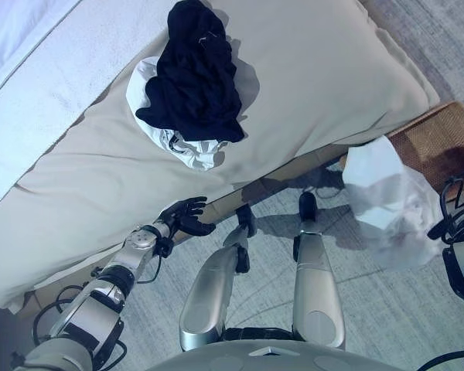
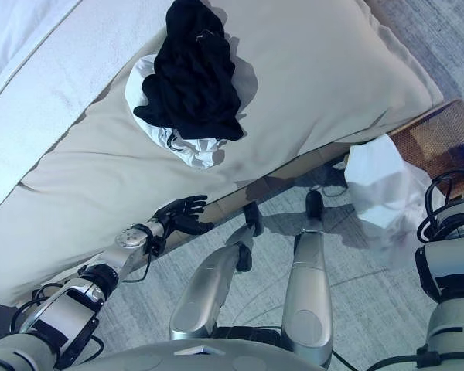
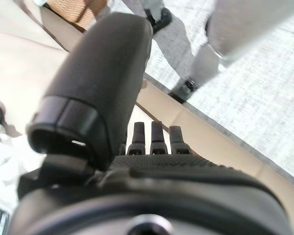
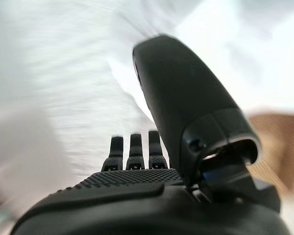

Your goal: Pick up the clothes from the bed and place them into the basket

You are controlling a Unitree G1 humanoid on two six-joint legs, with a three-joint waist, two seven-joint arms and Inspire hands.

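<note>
Left eye view shows a black garment heaped on white clothing on the bed, up and slightly right of the left hand, which hangs empty with loosely relaxed fingers at the bed's edge. A white cloth is before the right hand, beside the wicker basket; its fingers are opening and do not clasp it.
</note>
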